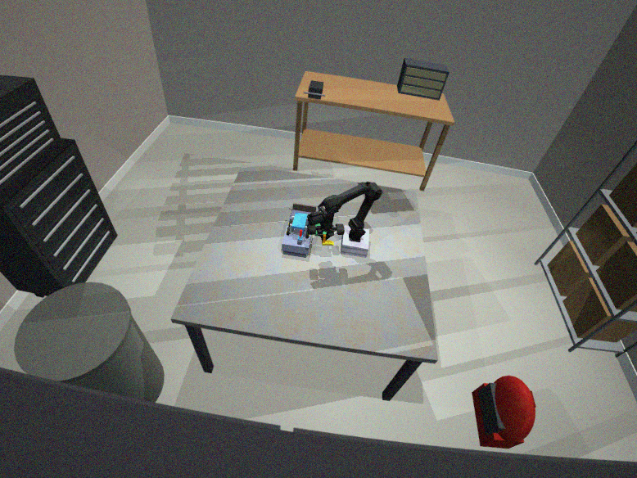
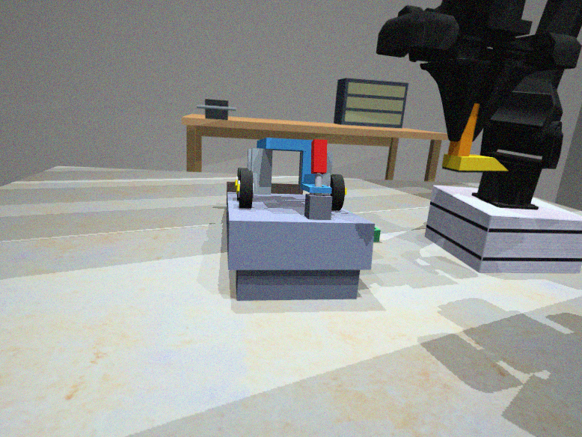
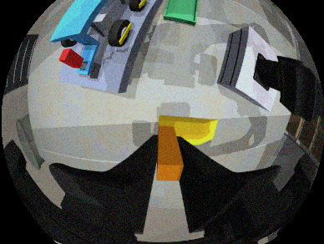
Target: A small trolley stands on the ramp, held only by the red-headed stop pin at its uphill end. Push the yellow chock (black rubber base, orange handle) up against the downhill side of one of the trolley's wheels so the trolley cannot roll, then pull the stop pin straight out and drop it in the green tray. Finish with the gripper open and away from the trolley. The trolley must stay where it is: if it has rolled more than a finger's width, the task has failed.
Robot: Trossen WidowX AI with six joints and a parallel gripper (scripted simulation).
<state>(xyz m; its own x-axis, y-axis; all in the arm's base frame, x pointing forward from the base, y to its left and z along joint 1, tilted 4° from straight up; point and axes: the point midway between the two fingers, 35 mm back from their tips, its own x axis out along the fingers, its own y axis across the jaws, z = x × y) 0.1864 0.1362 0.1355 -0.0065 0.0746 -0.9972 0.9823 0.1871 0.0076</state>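
My gripper [image 2: 463, 136] [image 3: 166, 140] is shut on the orange handle of the yellow chock [image 1: 327, 242] [image 2: 472, 164] [image 3: 198, 130]. The chock hangs in the air to the right of the ramp [image 1: 295, 249] [image 2: 301, 244] [image 3: 110, 80] in the top and exterior views. The blue trolley [image 1: 299, 220] [image 2: 284, 144] [image 3: 79, 22] stands on the ramp, with a near-right wheel [image 2: 337, 191] [image 3: 119, 33] facing my side. The red-headed stop pin [image 1: 300, 233] [image 2: 319, 156] [image 3: 71, 58] stands upright at the trolley's near end. The green tray [image 2: 377, 234] [image 3: 180, 10] is mostly hidden behind the ramp in the exterior view.
The arm's base stands on a white block [image 1: 354, 249] [image 2: 531, 244] [image 3: 234, 60], right of the ramp in the top and exterior views. The green tray lies between ramp and block in the wrist view. A wooden bench [image 1: 359, 95] [image 2: 272, 123] stands behind the table [image 1: 309, 313].
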